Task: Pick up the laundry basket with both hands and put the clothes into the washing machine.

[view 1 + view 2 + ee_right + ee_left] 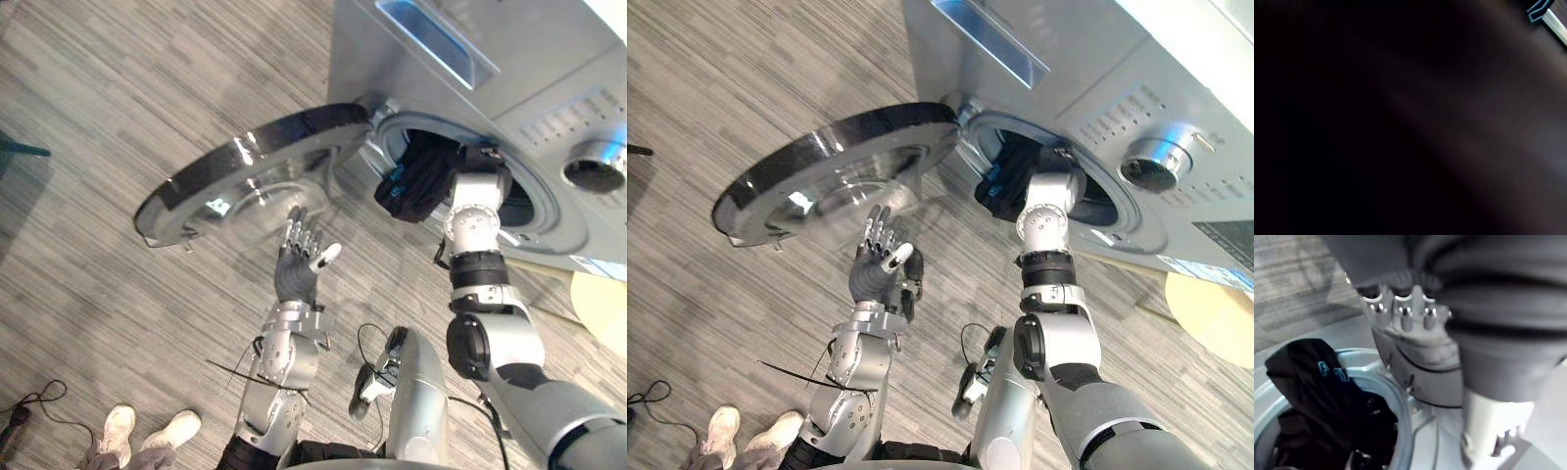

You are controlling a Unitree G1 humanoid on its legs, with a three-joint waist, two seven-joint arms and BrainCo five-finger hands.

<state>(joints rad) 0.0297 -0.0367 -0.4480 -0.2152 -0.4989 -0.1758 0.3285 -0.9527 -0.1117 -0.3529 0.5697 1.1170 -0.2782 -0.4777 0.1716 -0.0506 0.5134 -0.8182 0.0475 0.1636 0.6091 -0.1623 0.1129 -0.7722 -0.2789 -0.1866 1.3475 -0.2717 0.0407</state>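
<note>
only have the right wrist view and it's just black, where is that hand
observer: the right hand reaches into the washing machine's drum opening, up against black clothes that hang over the rim.
operator: ok, left hand free or busy
observer: free. the left hand is raised by the glass of the open door, fingers straight, holding nothing.

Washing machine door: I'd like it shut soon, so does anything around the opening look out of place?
Yes. A dark garment bulges out over the drum opening's rim instead of lying inside, and the right arm reaches through the same opening. The door stands wide open.
</note>
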